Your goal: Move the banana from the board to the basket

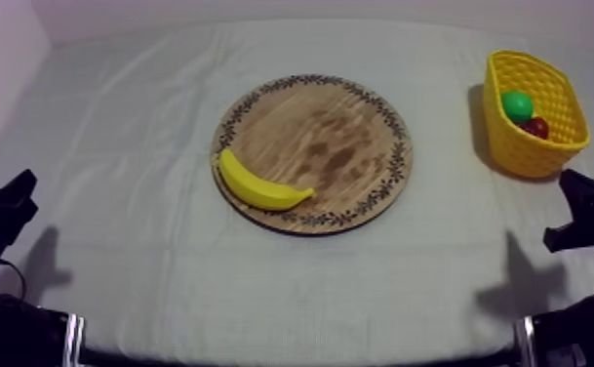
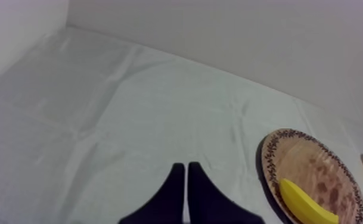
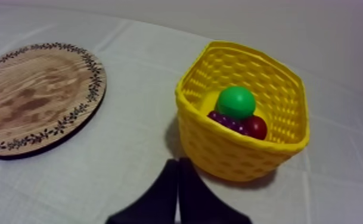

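Ahead-right of my left gripper, pinched empty, banana lies on board; right gripper likewise, parked facing basket, I judge awaiting start

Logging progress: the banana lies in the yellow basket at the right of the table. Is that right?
No. The banana lies on the wooden board, near its left rim, as the top view shows. The yellow basket does stand at the right.

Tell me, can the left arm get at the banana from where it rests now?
Probably yes. The banana lies at the left edge of the wooden board, with only bare cloth between it and the left gripper. The gripper is shut and would have to open first.
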